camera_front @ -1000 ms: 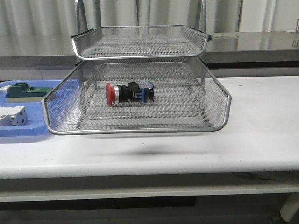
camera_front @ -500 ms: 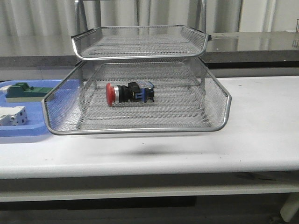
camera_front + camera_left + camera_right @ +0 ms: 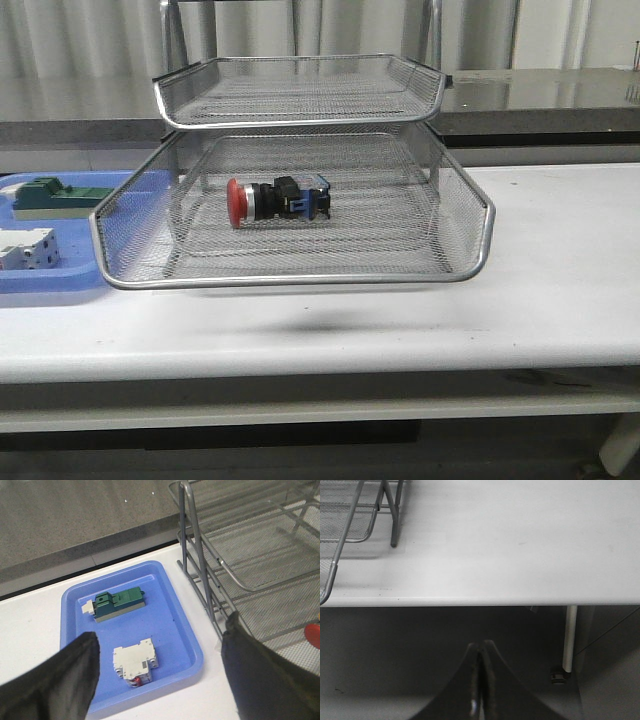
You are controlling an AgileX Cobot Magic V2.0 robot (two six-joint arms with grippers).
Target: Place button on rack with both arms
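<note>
Grippers first: we find the right gripper [image 3: 480,680] pressed together on nothing, hanging off the near table [image 3: 520,555] edge, and the left gripper [image 3: 160,670] spread wide and empty above the blue tray [image 3: 187,630], just beside the rack [image 3: 470,265]. Farther in, we note the button [image 3: 278,199] lying on its side in the pulled-out lower mesh tray, red head toward the robot's left. We judge placement done. Risk: a returning arm could clip the projecting tray rim and roll the button. Neither arm shows in the front view. From the left wrist, only a red sliver of the button shows. The rack's legs are largely hidden behind the mesh.
</note>
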